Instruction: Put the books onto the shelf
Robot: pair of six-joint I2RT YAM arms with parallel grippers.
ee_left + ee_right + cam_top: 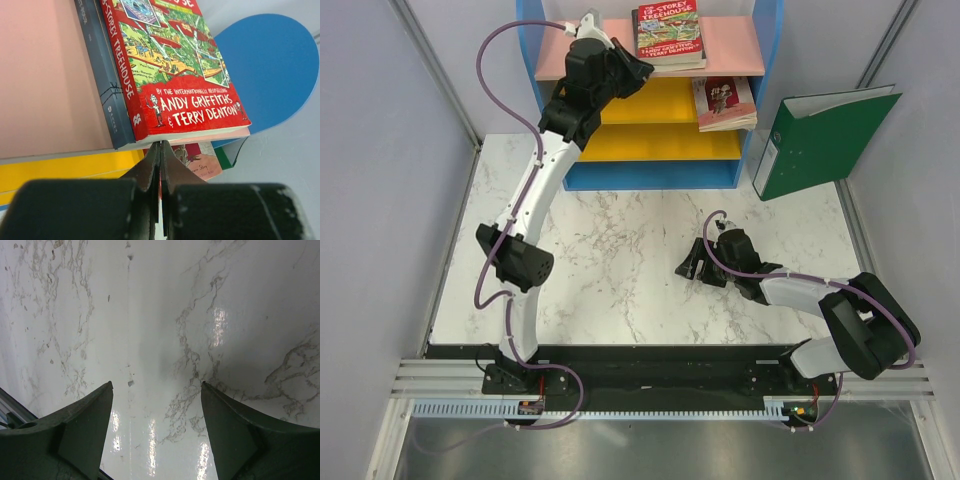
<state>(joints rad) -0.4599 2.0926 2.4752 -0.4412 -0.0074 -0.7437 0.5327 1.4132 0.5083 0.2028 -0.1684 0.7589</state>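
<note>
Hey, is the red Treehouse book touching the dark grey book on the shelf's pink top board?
Touching. The left wrist view shows the red book lying flat on the dark grey book, with no gap between them.

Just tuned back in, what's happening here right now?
The left gripper, shut and empty, is up at the shelf's pink top board, beside the Storey Treehouse book stacked on a dark book. Another book lies on the yellow board below. The right gripper hangs open over the marble table.
</note>
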